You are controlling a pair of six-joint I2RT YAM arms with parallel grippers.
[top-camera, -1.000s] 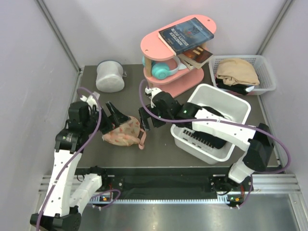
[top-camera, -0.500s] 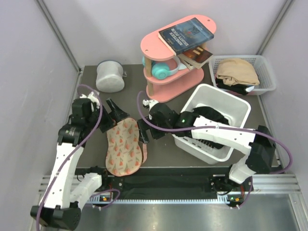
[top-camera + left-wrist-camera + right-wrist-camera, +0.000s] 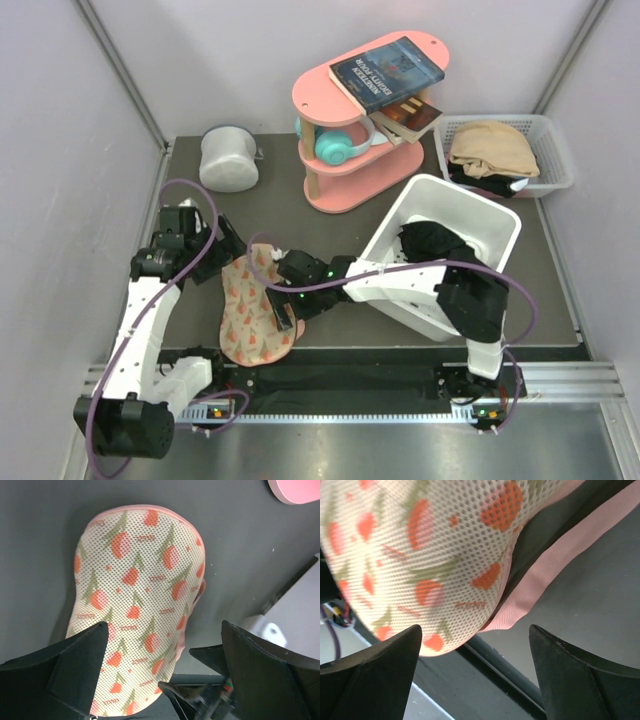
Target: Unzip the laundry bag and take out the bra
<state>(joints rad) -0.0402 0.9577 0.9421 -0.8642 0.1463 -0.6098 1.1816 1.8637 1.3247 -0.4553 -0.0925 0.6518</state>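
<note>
Laundry bag (image 3: pixel 252 315) lying flat at 7 o'clock on the table (image 3: pixel 270 200), between the left gripper (image 3: pixel 216 256) and right gripper (image 3: pixel 282 292), both spread wide and empty. The mesh appears light and limp; its pink edge binding (image 3: pixel 560 560) probably offers the firmest purchase. Zip pull not discernible.

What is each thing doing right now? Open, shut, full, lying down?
Bag, lying flat on the table, zip not visible.
Left pincer, open, over the bag.
Right pincer, open, at the bag's edge.
Bin, holds dark clothes.
Basket, holds beige cloth.
Tub, upright.
Top book, shut, lying flat.
</note>
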